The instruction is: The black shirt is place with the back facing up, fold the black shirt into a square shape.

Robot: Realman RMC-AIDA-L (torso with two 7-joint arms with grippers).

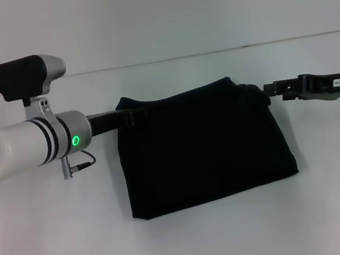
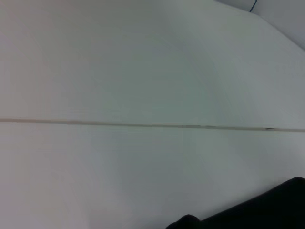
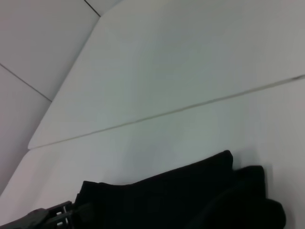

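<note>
Left claw (image 1: 131, 117) in the head view reaches in from the left on a white arm with a lit green ring, its dark end meeting the upper left corner of the shirt (image 1: 202, 145). Its tip merges with the black cloth, so I cannot tell whether it is apart or together. Right claw (image 1: 263, 94) comes in from the right on a slim black arm and meets the upper right corner of the shirt, where the cloth bunches a little; its state I cannot tell either. Between the two claws the shirt lies on the white worktop (image 1: 188, 241) as a folded, roughly rectangular block, its far edge running from one claw to the other and its near edge slanting slightly, lower on the left. A small pale label sits on the right arm, too small to read.

In the left wrist view mostly bare worktop (image 2: 143, 71) shows, crossed by a thin seam, with a dark piece of the shirt (image 2: 257, 212) in one corner. No claw shows here.

In the right wrist view the shirt (image 3: 181, 191) lies along the picture's lower edge with a bunched fold at one end, and the left claw (image 3: 66, 213) sits at its far corner, touching the cloth. No writing is readable in any view
</note>
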